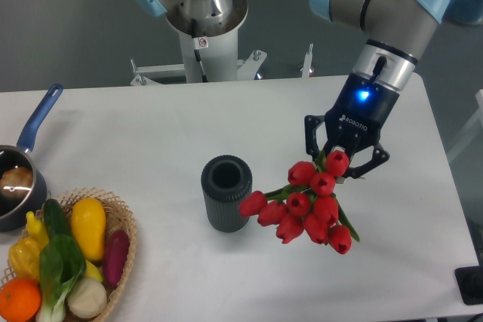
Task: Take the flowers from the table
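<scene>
Red tulip heads fan out below our gripper (343, 162), whose fingers are clamped on the stems of the flowers (306, 205); the bunch hangs above the table (151, 133), just right of the dark ribbed cylinder (226, 193); we judge the lift nearly done; we should rise straight and slowly, keeping the blooms off that cylinder, since thin stems may slip.

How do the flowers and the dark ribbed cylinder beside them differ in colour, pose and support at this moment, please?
The flowers are bright red with green stems; the cylinder is plain dark grey. The flowers hang tilted from the claw, which is shut on their stems; the cylinder stands upright and open-topped. The flowers look lifted off the table; the cylinder rests on it. The flowers sit right of the middle, the cylinder slightly left of it.
</scene>
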{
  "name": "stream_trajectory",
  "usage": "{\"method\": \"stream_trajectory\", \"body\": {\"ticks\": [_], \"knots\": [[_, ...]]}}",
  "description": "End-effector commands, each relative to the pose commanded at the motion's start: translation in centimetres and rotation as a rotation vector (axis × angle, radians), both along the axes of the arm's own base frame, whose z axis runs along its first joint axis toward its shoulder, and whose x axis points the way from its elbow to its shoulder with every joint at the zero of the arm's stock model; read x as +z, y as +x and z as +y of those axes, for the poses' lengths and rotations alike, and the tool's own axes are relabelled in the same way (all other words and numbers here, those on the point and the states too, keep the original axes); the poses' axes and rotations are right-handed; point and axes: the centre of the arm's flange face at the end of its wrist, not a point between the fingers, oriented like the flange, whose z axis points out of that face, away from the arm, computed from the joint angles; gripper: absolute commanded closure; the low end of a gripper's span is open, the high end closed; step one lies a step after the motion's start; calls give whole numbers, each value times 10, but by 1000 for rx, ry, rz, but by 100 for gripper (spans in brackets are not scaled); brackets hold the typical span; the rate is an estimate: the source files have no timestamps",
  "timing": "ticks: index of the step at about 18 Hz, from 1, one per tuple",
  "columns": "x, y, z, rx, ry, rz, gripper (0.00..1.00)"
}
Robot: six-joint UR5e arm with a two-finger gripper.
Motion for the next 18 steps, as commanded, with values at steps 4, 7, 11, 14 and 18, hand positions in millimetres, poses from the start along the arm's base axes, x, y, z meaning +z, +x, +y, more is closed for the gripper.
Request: {"method": "stream_trajectory", "body": {"ticks": [4,7,11,14,18], "knots": [[4,0,-7,12,11,-6,70],[7,1,-8,6,36,-15,70],[11,2,-12,13,41,-18,70],[13,2,-15,13,56,-22,70],[13,0,-17,17,59,-22,70]]}}
